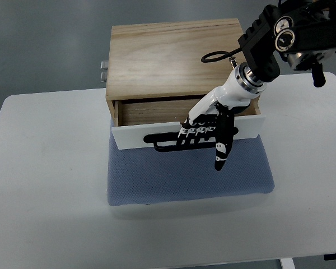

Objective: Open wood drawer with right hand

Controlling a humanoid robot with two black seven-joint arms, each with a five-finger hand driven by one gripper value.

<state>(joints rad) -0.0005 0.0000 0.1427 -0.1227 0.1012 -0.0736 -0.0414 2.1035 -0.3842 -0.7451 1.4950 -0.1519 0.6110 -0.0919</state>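
Observation:
A light wood box (pixel 173 59) with one drawer stands at the back of a blue mat (pixel 190 174). The drawer's white front (pixel 131 136) is pulled out a short way, and a strip of its wooden inside (pixel 151 111) shows. A black bar handle (pixel 162 144) runs along the front. My right hand (pixel 204 131) comes in from the upper right, its fingers curled over the handle's right part. Its thumb (pixel 220 154) points down past the drawer front. The left arm is out of view.
The box and mat sit on a white table (pixel 45 185). Grey floor lies beyond its far edge. A metal hinge or latch (pixel 103 69) sticks out at the box's left side. A black cable loop (pixel 215 56) hangs from the right wrist above the box top.

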